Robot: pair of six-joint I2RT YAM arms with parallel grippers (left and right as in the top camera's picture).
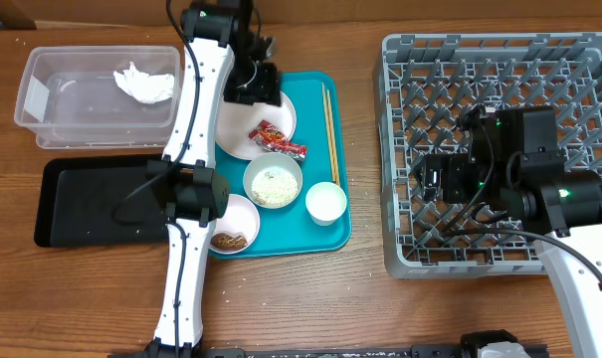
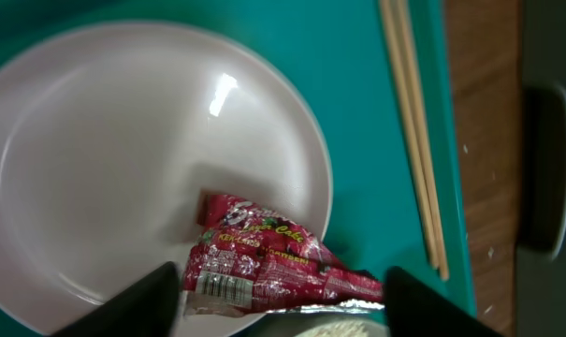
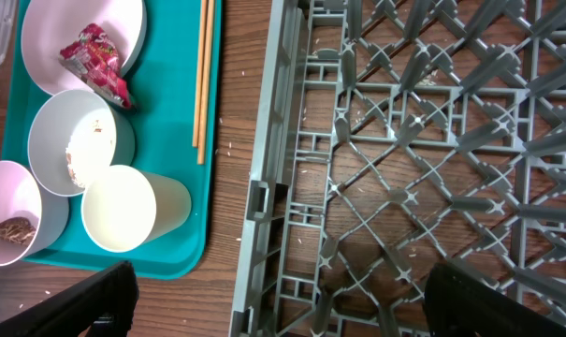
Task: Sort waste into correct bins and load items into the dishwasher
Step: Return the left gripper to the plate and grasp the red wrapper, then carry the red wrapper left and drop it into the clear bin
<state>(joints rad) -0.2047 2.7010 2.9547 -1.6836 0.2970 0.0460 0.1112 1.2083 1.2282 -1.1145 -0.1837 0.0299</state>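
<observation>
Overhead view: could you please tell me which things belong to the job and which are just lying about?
Job: wrapper, tissue, plate, rice bowl, scraps bowl, cup, chopsticks, tub, black tray, rack.
Lying about: teal tray.

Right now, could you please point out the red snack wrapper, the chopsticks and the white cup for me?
red snack wrapper point(image 2: 264, 267), left wrist view, on the middle of its printed face.
chopsticks point(image 2: 413, 122), left wrist view, about halfway along the pair.
white cup point(image 3: 123, 211), right wrist view, inside its open mouth.
</observation>
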